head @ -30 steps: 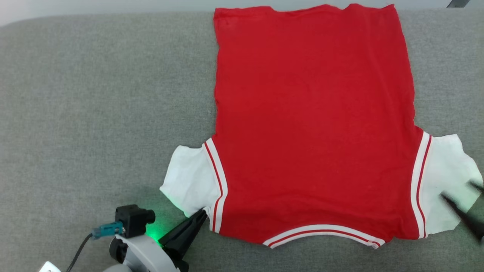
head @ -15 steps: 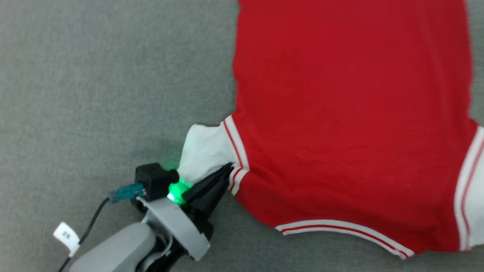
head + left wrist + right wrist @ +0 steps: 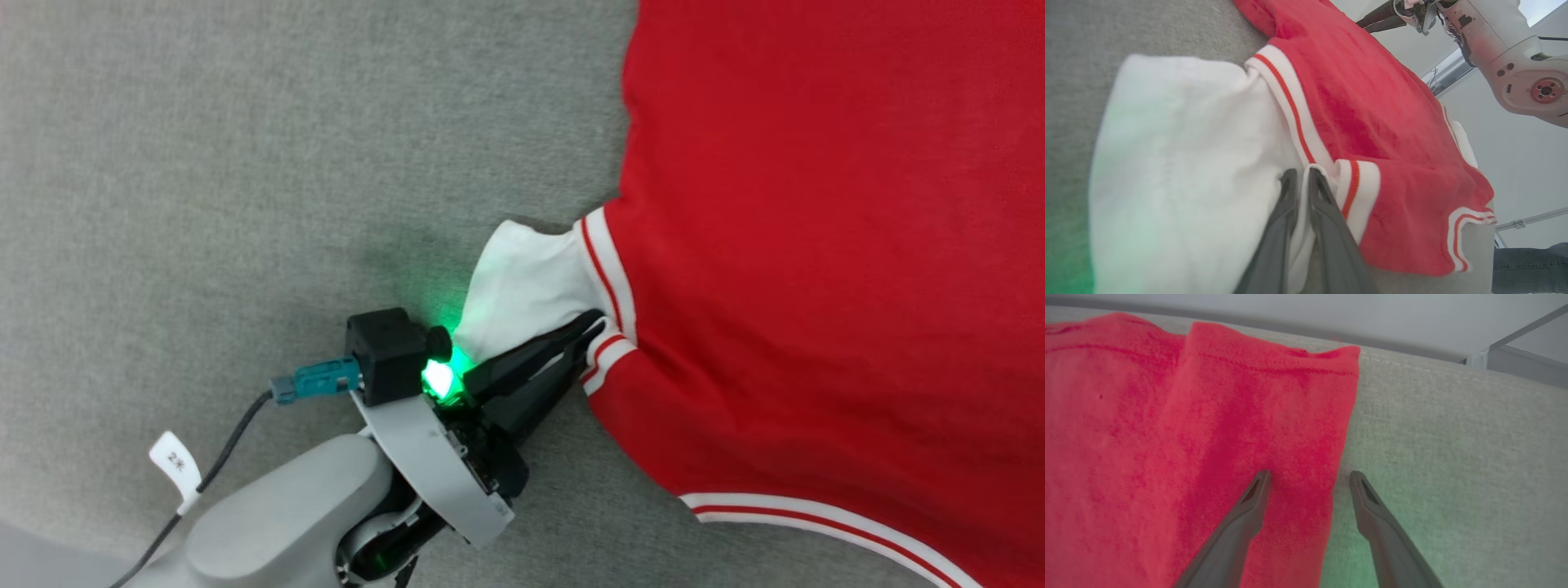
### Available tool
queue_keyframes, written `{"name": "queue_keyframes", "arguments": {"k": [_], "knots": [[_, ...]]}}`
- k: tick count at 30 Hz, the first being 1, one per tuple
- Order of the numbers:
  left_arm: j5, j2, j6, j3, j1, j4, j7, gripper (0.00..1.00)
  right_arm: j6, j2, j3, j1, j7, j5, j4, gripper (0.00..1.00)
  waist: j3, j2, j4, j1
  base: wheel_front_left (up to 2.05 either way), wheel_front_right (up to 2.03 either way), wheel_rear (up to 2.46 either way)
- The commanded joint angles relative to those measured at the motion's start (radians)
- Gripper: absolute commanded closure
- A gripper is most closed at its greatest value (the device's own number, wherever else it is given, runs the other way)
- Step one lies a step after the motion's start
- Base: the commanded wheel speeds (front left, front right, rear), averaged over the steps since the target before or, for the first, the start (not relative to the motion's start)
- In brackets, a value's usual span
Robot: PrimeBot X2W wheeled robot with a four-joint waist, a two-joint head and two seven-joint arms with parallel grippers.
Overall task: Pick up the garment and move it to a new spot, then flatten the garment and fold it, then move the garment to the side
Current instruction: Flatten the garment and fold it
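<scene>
The garment is a red shirt lying spread on the grey padded surface, with white sleeves and red-and-white striped trim. My left gripper sits at the lower edge of the white sleeve, right by the striped seam. Its jaws stand only narrowly apart, with a fold of white cloth pinched between them, as the left wrist view shows for the gripper. The sleeve is bunched up there. My right gripper is open and straddles the garment's straight red side edge near the hem, one finger over cloth, one over the surface.
The grey padded surface stretches wide to the left of the shirt. Its far edge runs just beyond the hem, with a pale wall behind. My right arm hangs over the shirt's far side in the left wrist view.
The head camera has shifted, so the shirt sits further right. The left sleeve, flat a second ago, is now bunched at the seam. The left jaws have parted slightly around the cloth.
</scene>
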Motion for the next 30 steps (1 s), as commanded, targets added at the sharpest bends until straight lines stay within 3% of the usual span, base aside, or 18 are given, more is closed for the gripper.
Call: {"name": "queue_keyframes", "arguments": {"k": [1,5,6,7,8,13,18,24,30], "knots": [[-0.037,-0.023,0.007,-0.057,0.040,0.140,0.046,1.00,-0.001,0.009,-0.007,-0.030,0.006,-0.021,0.035,0.00,0.066,-0.0001,0.061,0.0000,0.00,0.00,0.00],[-0.048,-0.021,0.010,-0.070,0.031,0.144,0.046,1.00,-0.001,0.029,-0.014,-0.060,0.031,-0.080,0.121,0.00,0.074,-0.0001,0.060,0.0000,0.00,0.00,0.00],[-0.050,-0.019,0.011,-0.072,0.031,0.144,0.045,1.00,-0.001,0.034,-0.012,-0.061,0.034,-0.086,0.133,0.49,0.075,-0.0001,0.058,0.0000,0.00,0.00,0.00],[-0.052,-0.017,0.012,-0.073,0.030,0.145,0.045,1.00,-0.001,0.041,-0.012,-0.064,0.029,-0.090,0.142,0.71,0.074,-0.0001,0.056,0.0000,0.00,0.00,0.00],[-0.054,-0.016,0.012,-0.071,0.030,0.145,0.045,1.00,-0.001,0.044,-0.014,-0.067,0.017,-0.094,0.148,1.00,0.073,-0.0001,0.053,0.0000,0.00,0.00,0.00],[-0.050,-0.009,0.013,-0.034,0.035,0.150,0.045,1.00,-0.001,0.043,-0.023,-0.045,-0.054,-0.068,0.155,1.00,0.036,-0.0001,0.032,0.0000,0.00,0.00,0.00],[-0.011,0.023,0.016,0.034,0.077,0.163,0.040,1.00,-0.001,-0.005,0.082,0.060,-0.101,0.012,0.098,1.00,-0.054,-0.0001,-0.004,0.0000,0.00,0.00,0.00],[0.005,0.053,0.015,0.106,0.158,0.129,0.031,1.00,-0.001,-0.116,0.179,0.207,-0.137,0.167,-0.041,1.00,-0.177,-0.0001,-0.061,0.0000,0.00,0.00,0.00],[0.021,0.067,0.008,0.161,0.227,0.090,0.025,1.00,-0.001,-0.218,0.202,0.438,-0.158,0.323,-0.224,1.00,-0.280,-0.0001,-0.115,0.0000,0.00,0.00,0.00]]}}
